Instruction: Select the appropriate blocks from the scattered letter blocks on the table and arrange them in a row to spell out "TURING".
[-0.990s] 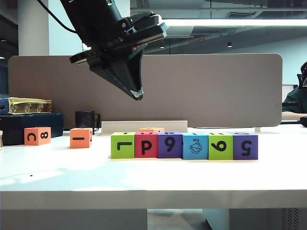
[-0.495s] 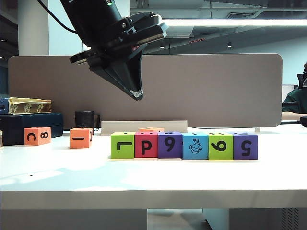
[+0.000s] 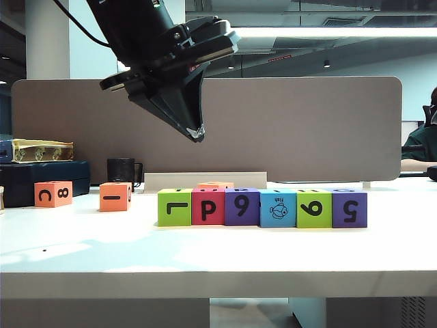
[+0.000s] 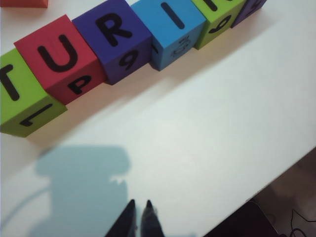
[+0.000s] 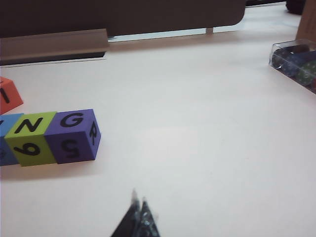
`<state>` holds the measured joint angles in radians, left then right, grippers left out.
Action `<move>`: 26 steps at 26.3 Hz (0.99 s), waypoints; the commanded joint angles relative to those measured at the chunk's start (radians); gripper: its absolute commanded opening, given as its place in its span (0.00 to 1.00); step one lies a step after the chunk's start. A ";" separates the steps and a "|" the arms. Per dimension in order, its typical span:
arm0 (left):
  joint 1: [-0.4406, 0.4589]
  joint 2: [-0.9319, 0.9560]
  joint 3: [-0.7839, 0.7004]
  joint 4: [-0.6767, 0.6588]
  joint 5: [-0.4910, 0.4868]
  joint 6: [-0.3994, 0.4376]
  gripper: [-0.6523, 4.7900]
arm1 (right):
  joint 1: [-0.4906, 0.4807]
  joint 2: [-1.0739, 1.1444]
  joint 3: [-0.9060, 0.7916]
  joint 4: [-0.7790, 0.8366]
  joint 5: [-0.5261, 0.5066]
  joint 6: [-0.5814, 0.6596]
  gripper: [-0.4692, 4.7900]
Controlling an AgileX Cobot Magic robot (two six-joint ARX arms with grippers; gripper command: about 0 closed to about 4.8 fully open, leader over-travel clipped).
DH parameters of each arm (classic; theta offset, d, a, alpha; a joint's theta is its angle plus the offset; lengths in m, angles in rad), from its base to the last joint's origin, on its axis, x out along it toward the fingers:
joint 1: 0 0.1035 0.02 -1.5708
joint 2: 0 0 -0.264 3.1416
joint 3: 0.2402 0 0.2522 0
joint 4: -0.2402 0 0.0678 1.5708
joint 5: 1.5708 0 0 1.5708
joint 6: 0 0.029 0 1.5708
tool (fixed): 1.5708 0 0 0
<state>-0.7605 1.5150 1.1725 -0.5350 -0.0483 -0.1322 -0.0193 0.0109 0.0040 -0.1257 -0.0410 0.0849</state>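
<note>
We see the white table (image 3: 218,253) backed by a brown-grey divider panel (image 3: 300,130). On the table, a row of six letter blocks (image 3: 262,208) stands touching, tops reading TURI and NG. Left of the row sit two orange blocks (image 3: 115,197). Above the row's left end hangs the left gripper (image 3: 196,134), jaws together, empty. The right gripper (image 5: 139,203), slightly blurred, looks closed beside the row's G end.

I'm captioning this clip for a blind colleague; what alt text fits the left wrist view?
Four letter blocks sit touching in a slanted row on the white table, top faces reading T on lime green, U on red, R on purple, I on blue; a fifth green and a sixth purple block are cut off. The shut, empty left claw hangs over bare tabletop.
</note>
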 commanded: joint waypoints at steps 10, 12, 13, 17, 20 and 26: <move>0.000 -0.004 0.001 0.021 0.000 -0.007 0.15 | -0.002 -0.011 -0.003 -0.057 0.024 -0.064 0.09; 0.000 -0.004 0.001 0.021 0.000 -0.006 0.15 | -0.001 -0.011 -0.003 -0.056 0.023 -0.071 0.09; 0.000 -0.004 0.001 0.021 0.000 -0.006 0.15 | -0.001 -0.011 -0.003 -0.056 0.023 -0.071 0.09; 0.000 -0.004 0.001 0.021 0.000 -0.007 0.15 | -0.001 -0.011 -0.003 -0.056 0.023 -0.071 0.09; 0.000 -0.004 0.001 0.021 0.000 -0.006 0.15 | -0.001 -0.011 -0.003 -0.056 0.023 -0.071 0.09; 0.000 -0.004 0.001 0.021 0.000 -0.007 0.15 | -0.001 -0.011 -0.003 -0.056 0.023 -0.071 0.09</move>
<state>-0.7605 1.5154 1.1725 -0.5198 -0.0483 -0.1326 -0.0204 0.0109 0.0040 -0.1837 -0.0212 0.0166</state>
